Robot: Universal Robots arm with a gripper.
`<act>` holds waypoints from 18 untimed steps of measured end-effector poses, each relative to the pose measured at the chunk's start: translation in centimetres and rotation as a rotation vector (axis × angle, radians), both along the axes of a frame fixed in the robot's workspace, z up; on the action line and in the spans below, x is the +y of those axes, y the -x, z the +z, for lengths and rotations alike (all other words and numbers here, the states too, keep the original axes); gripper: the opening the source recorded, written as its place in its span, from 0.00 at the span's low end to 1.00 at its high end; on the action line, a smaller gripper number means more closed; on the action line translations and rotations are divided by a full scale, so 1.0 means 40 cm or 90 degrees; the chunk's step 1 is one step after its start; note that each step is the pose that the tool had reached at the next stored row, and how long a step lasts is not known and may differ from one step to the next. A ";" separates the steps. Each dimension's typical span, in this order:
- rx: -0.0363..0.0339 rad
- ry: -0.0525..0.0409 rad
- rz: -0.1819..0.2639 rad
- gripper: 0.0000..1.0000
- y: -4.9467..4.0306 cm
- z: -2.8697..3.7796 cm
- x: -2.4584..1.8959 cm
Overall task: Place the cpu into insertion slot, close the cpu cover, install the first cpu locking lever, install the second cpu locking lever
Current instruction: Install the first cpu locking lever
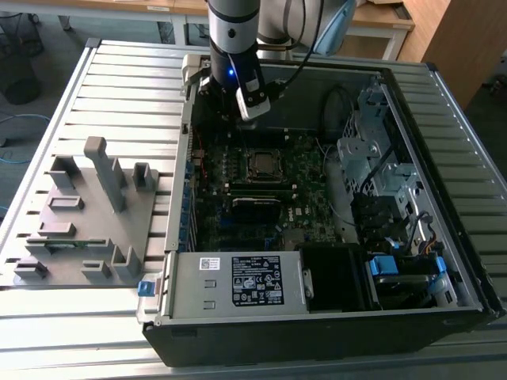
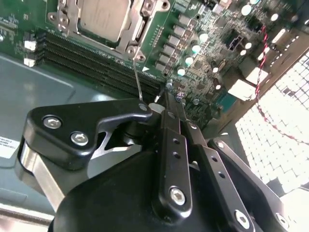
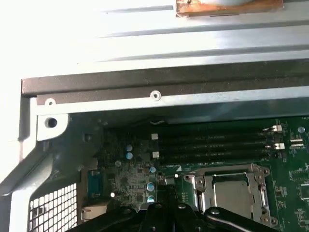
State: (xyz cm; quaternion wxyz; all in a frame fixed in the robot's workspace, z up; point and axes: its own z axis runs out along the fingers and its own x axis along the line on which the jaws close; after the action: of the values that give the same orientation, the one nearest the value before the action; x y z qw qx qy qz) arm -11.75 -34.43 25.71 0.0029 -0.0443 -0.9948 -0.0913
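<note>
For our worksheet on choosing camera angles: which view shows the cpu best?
The first wrist view: the cpu shows most of its silver top, framed by the cpu cover. The second wrist view brings it closer, but the picture edge cuts it off. The exterior view shows it small and far off.

A robotics lab or test workshop: a robot arm [image 1: 234, 32] stands over an open computer case [image 1: 317, 332] on a slatted aluminium counter [image 1: 119, 79], with a grey moulded parts fixture [image 1: 87, 214] at the exterior view's left. Wooden desks [image 1: 380, 20] and loose floor cables [image 1: 16, 127] lie beyond.
</note>
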 end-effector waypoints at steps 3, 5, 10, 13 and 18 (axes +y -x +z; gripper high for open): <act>0.0001 -0.0188 0.000 0.10 0.001 -0.001 -0.002; 0.0000 -0.0335 0.000 0.10 0.001 -0.001 -0.002; 0.0000 -0.0363 0.000 0.10 0.002 -0.004 -0.003; 0.0001 -0.0373 0.000 0.10 0.002 -0.007 -0.003; 0.0000 -0.0591 0.000 0.10 0.002 -0.007 -0.003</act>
State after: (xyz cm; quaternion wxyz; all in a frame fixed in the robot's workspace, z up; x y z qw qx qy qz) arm -11.82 -34.53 25.43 0.0050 -0.0440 -0.9895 -0.1373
